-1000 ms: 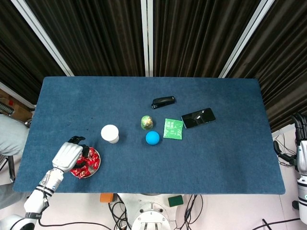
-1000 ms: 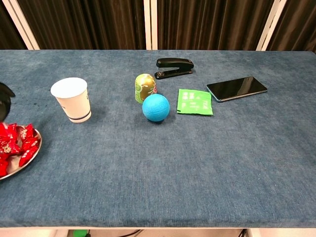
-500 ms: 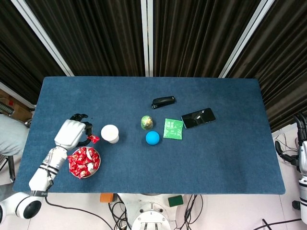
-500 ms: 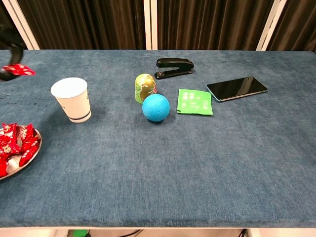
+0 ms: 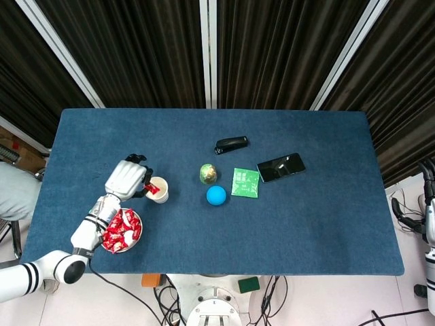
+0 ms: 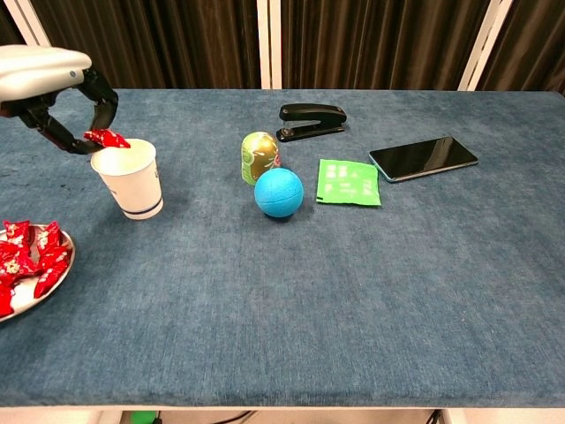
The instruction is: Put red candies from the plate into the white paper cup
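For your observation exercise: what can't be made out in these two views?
- White paper cup interior: chest view, hidden by its wall.
- Plate: chest view, cut off by the left edge.
- Right hand: head view, cut off by the right edge.
- Green packet print: too small.

A matt, napped blue cloth [image 6: 371, 291] is covering the table. The cup [image 6: 130, 179] is looking like matt white paper, the plate [image 5: 138, 231] like shiny metal, and the candies [image 6: 26, 258] are sitting in glossy, crinkled red wrappers. The left hand [image 5: 126, 179] is showing smooth pale plastic with dark fingers [image 6: 99, 95]. The phone [image 6: 424, 157] is gleaming like glass, the stapler [image 6: 310, 120] is shining black, the ball [image 6: 279, 192] is looking finely textured, and the green packet [image 6: 349, 182] is looking matt.
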